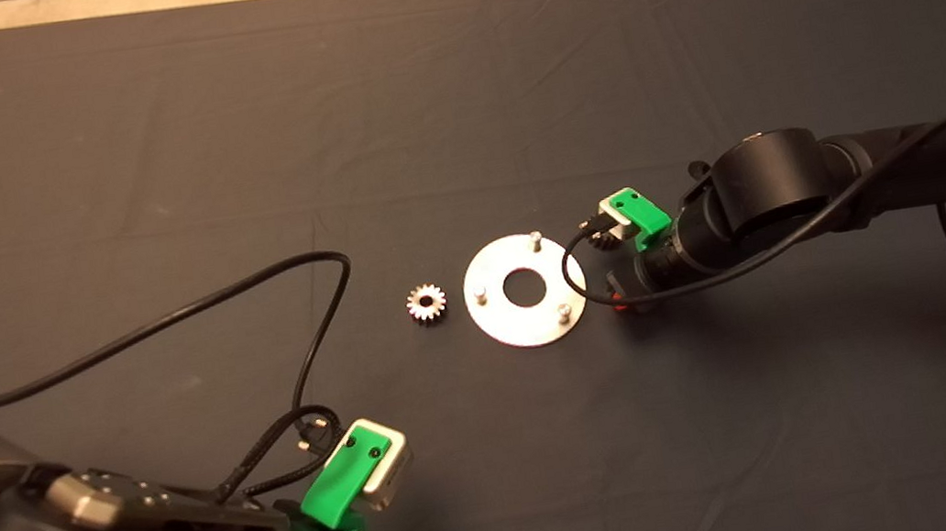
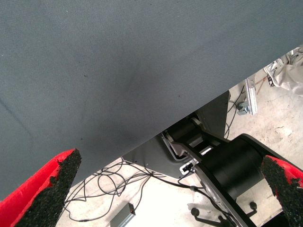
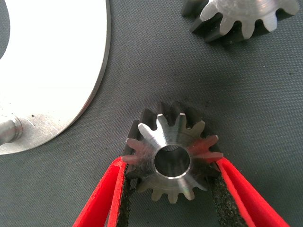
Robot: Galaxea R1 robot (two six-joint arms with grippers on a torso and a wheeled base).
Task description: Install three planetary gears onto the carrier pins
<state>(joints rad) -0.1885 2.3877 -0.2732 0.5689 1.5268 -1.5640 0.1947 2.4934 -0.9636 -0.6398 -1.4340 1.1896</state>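
Steel teeth shine between my right gripper (image 3: 173, 189), whose fingers (image 3: 106, 198) clamp one planetary gear (image 3: 173, 158) on the mat (image 1: 446, 75) beside the disc (image 1: 525, 291). Another gear (image 3: 236, 16) lies near, a third (image 1: 426, 302) opposite. Pins (image 1: 535, 239) stand bare. My left gripper (image 2: 165, 194) waits, spread apart. I read no writing.

2 black arms, cylindrical joints, loose black cables looping off wrists. Left claw (image 2: 165, 189): green bracket with 2 dark screws, silver block, red fingers (image 2: 47, 189), rough black pads. Right claw (image 3: 173, 189): same green, red.
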